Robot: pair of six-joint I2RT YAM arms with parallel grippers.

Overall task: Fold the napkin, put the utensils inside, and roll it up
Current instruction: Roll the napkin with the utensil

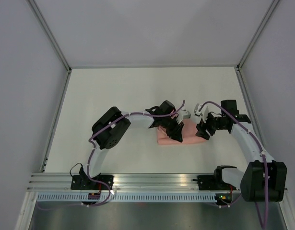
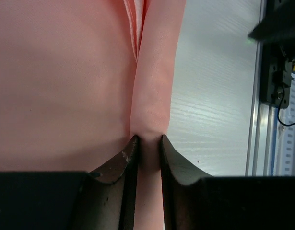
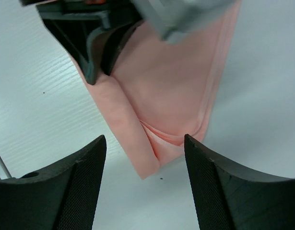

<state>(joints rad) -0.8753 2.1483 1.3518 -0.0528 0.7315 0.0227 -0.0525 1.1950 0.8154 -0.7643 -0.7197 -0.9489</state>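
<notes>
Nearest in the overhead view, a grooved metal rail (image 1: 157, 181) is seen with both arm bases (image 1: 92, 182) bolted to it. Beyond it, near the middle of the white table (image 1: 128, 91), the napkin (image 1: 188, 137) is laid as a folded salmon-pink pad, much of it covered by the left gripper (image 2: 148, 140). From the left wrist, that gripper's dark, scuffed fingers (image 2: 123, 160) are seen clamped on a rolled fold along the cloth's edge. The rest of the smooth, thin cloth is cut off by the frame. The right gripper (image 3: 145, 140) is held just beside the napkin's end, its textured black fingers spread wide with the layered corner between them, untouched. Whether anything lies inside the folds cannot be told. Plain grey walls (image 1: 152, 28) are seen farthest back.
</notes>
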